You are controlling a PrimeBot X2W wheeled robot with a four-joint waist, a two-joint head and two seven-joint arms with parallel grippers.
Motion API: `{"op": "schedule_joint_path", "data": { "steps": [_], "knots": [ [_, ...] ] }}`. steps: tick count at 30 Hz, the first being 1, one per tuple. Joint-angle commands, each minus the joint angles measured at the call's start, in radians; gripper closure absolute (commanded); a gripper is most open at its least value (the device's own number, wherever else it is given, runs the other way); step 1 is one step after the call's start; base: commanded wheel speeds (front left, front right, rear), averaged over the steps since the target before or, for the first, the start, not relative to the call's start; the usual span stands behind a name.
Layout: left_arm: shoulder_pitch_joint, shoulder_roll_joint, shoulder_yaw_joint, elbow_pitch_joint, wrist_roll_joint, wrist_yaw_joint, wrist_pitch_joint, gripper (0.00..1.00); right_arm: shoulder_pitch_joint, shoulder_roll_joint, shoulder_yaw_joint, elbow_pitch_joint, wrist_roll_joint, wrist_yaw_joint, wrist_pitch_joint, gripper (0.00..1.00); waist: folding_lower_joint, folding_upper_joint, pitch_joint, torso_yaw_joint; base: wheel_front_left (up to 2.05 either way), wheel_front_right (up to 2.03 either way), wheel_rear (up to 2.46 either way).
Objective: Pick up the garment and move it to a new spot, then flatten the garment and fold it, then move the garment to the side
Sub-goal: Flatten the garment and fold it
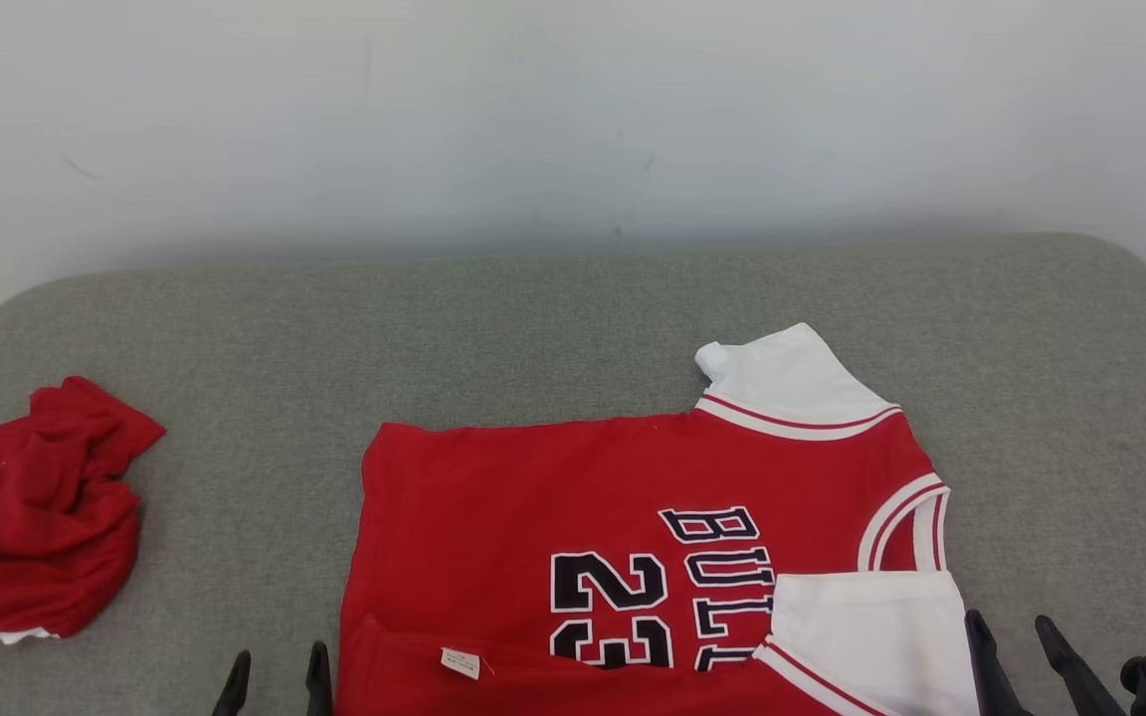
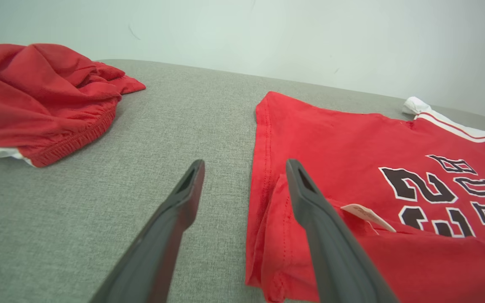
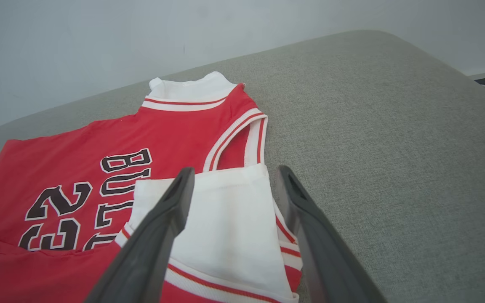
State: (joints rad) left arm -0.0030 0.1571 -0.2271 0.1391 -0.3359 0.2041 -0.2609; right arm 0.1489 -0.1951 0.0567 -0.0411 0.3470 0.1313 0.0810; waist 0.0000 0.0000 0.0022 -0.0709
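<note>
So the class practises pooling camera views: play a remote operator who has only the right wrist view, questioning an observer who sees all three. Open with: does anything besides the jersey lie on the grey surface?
Observer: Yes. A crumpled red garment lies on the grey surface, off to the robot's left of the jersey and apart from it.
Operator: And what is the left gripper doing?
Observer: The left gripper is at the jersey's left edge with its jaws open and nothing gripped, one finger over the grey surface and the other over the red cloth.
</note>
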Motion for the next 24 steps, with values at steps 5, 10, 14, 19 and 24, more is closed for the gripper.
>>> {"op": "schedule_joint_path", "data": {
  "steps": [5, 10, 14, 19, 24],
  "knots": [
    [0.028, -0.023, 0.054, -0.077, 0.066, 0.004, -0.006, 0.0, -0.014, 0.019, 0.021, -0.013, -0.047, -0.001, -0.091, 0.0, 0.0, 0.0, -0.001, 0.012, 0.0, 0.0, 0.0],
    [0.026, -0.041, 0.096, -0.11, 0.098, -0.017, -0.006, 0.0, -0.008, 0.021, 0.062, -0.016, -0.067, -0.001, -0.175, 0.0, 0.0, 0.0, -0.003, 0.022, 0.0, 0.0, 0.0],
    [0.015, -0.049, 0.121, -0.106, 0.106, -0.038, -0.006, 0.0, -0.012, 0.029, 0.072, 0.002, -0.082, -0.001, -0.197, 0.0, 0.0, 0.0, -0.003, 0.027, 0.0, 0.0, 0.0],
    [-0.012, -0.046, 0.123, -0.074, 0.126, -0.066, -0.006, 0.0, -0.033, 0.023, 0.07, 0.012, -0.088, -0.001, -0.197, 0.0, 0.0, 0.0, -0.001, 0.025, 0.0, 0.0, 0.0],
    [-0.074, -0.029, 0.128, -0.015, 0.108, -0.1, 0.0, 0.0, -0.089, 0.016, 0.081, 0.018, -0.091, -0.001, -0.187, 0.0, 0.0, 0.0, 0.022, 0.004, 0.0, 0.0, 0.0]
  ]
}}
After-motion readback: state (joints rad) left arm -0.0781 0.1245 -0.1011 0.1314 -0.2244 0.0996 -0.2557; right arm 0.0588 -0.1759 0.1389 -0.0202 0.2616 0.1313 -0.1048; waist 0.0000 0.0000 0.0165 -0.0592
